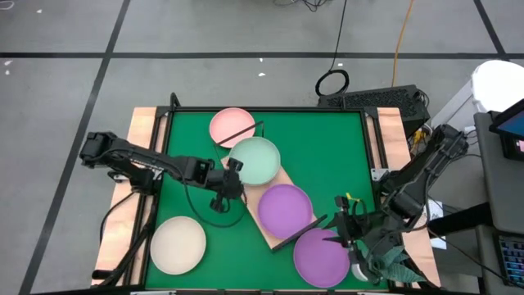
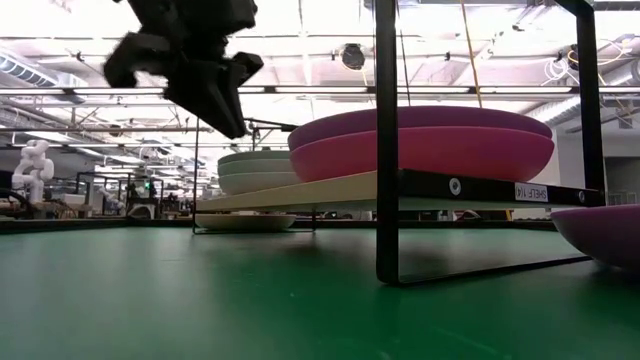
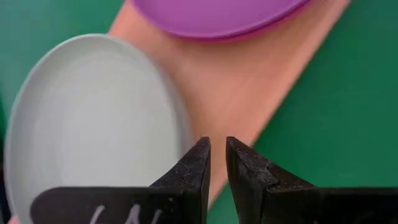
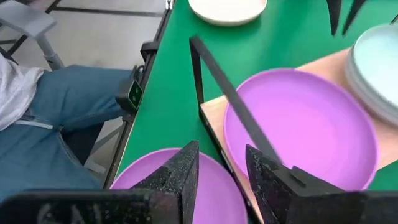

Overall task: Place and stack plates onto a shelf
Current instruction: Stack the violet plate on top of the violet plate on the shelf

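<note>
Beside the mint plate (image 1: 255,160) on the shelf (image 1: 288,239), the left gripper (image 1: 232,179) hangs slightly spread, empty.

Wood shelf (image 1: 274,215) bearing mint (image 1: 255,160) and purple plates (image 1: 285,210), pink (image 1: 230,125), beige (image 1: 178,244), purple (image 1: 320,257) on mat.

- Pink plate (image 1: 230,124): near edge hidden under mint plate (image 1: 255,160).
- Shelf (image 1: 288,232) board mostly covered by plates.
- Person (image 4: 43,124) cut off by frame edge.

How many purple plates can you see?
2 for sure: one purple plate on the shelf, another purple plate on the mat beside the right gripper. Stacks may hide more.
</note>
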Action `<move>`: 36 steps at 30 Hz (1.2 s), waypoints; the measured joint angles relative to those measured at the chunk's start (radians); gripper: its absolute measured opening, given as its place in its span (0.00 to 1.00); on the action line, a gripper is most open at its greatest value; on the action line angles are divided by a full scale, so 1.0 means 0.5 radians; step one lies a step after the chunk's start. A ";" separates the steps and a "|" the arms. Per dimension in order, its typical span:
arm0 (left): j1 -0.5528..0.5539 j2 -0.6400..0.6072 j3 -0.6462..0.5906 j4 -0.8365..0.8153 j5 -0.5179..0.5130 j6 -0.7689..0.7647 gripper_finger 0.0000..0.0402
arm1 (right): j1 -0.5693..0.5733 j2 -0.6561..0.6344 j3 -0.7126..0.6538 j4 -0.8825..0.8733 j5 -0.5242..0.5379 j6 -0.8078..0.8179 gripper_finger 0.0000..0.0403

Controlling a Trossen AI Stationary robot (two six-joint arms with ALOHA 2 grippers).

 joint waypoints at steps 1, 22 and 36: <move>-0.040 -0.004 0.000 -0.010 -0.005 -0.034 0.15 | -0.001 0.027 0.000 0.002 -0.032 0.021 0.28; -0.537 -0.028 -0.001 -0.138 -0.022 -0.826 0.14 | 0.040 0.680 0.032 0.291 -0.784 0.540 0.28; -0.537 -0.028 -0.001 -0.133 -0.022 -0.885 0.14 | 0.074 0.848 0.092 0.104 -0.992 0.569 0.28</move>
